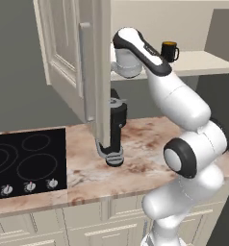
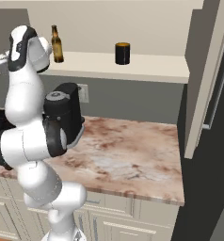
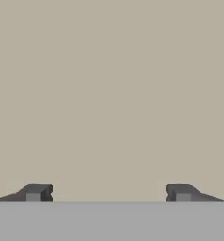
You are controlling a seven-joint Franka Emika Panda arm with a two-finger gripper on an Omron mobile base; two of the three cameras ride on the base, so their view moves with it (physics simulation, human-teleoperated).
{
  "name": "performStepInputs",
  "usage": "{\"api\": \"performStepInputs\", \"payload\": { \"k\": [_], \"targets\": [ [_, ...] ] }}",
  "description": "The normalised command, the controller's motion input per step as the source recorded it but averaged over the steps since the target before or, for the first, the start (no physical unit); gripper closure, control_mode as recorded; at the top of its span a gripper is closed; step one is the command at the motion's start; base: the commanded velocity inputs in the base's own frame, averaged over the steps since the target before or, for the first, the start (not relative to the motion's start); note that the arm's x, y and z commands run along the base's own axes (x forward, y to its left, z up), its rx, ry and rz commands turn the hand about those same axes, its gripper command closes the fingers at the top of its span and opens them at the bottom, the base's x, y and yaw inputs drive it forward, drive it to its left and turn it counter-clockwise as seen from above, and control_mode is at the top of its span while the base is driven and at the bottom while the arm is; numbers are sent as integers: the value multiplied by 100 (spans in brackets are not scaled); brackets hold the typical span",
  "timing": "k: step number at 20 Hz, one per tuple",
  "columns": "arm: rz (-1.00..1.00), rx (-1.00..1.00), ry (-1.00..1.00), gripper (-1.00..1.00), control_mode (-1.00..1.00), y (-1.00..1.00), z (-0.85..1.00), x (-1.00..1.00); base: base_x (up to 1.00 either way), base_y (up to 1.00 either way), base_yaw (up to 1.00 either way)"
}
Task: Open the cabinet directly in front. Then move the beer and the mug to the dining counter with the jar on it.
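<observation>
- The cabinet point(image 2: 132, 66) is shown with both doors swung outward; the left door point(image 1: 78, 62) hangs over the marbled tabletop point(image 2: 128, 150), and the right door point(image 2: 205, 80) stands edge-on at the tabletop's right end, so the pale shelf inside is exposed.
- The beer point(image 2: 57, 44) is seen standing upright near the left end of the shelf, close to its front edge.
- The mug point(image 2: 123, 53) is set upright toward the middle of the shelf, well apart from the bottle, its handle being visible in the left base view.
- The claw point(image 3: 109, 193) is shown from the hand camera with its fingertips point(image 3: 36, 193) spread wide and nothing between them; a plain beige surface is faced, which cannot be identified with certainty.
- A dark coffee machine point(image 1: 115, 129) is seen on the tabletop under the shelf, just behind the left door's lower edge.
- The black cooktop point(image 1: 27, 163) occupies the tabletop's left end.
- The opening step is judged still under way; both items remain to be carried, and the wide fingers suit a first reach toward the shelf.
</observation>
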Motion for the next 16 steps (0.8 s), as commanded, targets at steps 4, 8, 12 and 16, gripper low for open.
{"api": "performStepInputs", "payload": {
  "k": [4,8,12,16],
  "targets": [
    [16,-3,-9,-100,-100,100,-3,-44,0,0,0],
    [-5,1,-22,-100,-100,90,-14,-37,0,0,0],
    [-3,0,0,-100,-100,-5,0,-4,0,0,0],
    [-43,2,0,-100,-100,-97,0,-64,0,0,0]
  ]
}}
